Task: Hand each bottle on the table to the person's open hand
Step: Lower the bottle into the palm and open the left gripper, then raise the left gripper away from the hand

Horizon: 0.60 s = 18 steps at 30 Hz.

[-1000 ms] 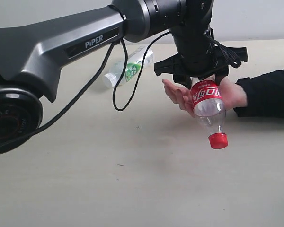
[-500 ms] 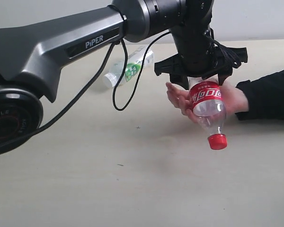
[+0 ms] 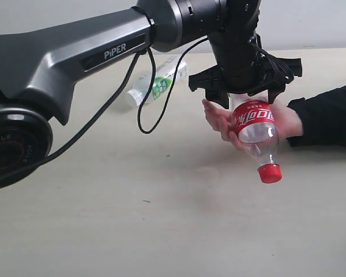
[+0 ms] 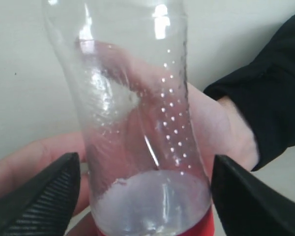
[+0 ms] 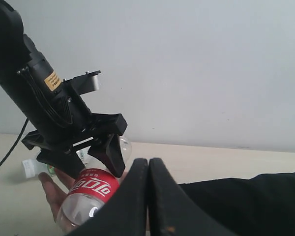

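Pale beige tabletop (image 3: 161,231), grey wall (image 3: 323,23); left gripper (image 3: 246,99) spread around the red-label bottle (image 3: 254,121) in the person's hand (image 3: 220,120); right gripper (image 5: 148,164) pressed together.

"PiPER" is printed in white on the grey left arm (image 3: 122,50). White script is borne on the red label of the bottle (image 3: 255,115): the Chinese Coca-Cola logo. The yellow sticker (image 5: 51,79) on the arm is too small to be read.
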Each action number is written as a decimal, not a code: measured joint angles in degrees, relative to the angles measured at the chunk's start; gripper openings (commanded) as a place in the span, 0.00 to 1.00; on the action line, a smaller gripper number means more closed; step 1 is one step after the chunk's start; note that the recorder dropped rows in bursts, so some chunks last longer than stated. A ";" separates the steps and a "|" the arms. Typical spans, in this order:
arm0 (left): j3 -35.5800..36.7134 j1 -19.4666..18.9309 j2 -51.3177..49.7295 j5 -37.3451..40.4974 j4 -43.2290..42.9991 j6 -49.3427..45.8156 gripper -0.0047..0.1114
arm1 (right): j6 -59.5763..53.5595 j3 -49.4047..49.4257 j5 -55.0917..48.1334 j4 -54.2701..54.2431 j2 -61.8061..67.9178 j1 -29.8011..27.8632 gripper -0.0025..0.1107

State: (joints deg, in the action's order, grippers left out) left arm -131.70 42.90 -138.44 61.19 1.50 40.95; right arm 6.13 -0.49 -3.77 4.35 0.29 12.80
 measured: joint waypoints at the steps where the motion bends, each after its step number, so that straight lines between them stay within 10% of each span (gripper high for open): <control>1: 0.00 0.00 0.00 0.00 0.00 0.00 0.66 | 0.00 0.00 0.00 0.00 0.00 0.00 0.02; 13: 0.00 -0.77 3.35 -0.57 0.00 -1.39 0.63 | 0.00 0.00 0.00 0.00 0.00 0.00 0.02; 18: 0.00 -1.77 8.81 1.63 -0.46 -5.18 0.13 | 0.00 0.00 0.00 0.00 0.00 0.00 0.02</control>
State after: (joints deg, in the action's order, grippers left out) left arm -131.70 41.13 -129.62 62.81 1.04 35.77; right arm 6.13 -0.49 -3.77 4.35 0.29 12.80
